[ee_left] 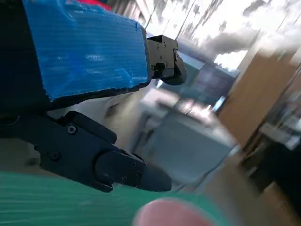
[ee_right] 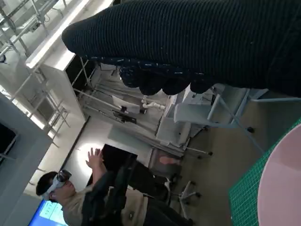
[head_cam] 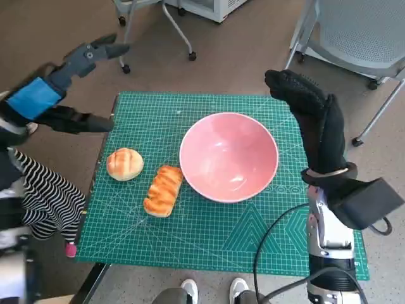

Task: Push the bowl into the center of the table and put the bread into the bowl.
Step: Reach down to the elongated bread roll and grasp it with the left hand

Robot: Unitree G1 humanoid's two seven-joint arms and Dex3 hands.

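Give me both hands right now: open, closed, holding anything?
Left hand: open, fingers apart, holding nothing, up off the table's left edge.
Right hand: open, holding nothing, beside the bowl.

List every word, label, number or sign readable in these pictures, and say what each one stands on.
No text can be read in any view.
Green cutting mat: printed grid lines and triangle markings only; any numerals along its edges are too small to read.
Blue tape on the left hand: plain, no writing.
Pink bowl, round bread roll and long bread: unmarked.
Blue screen near the person in the right wrist view: too blurred to read.
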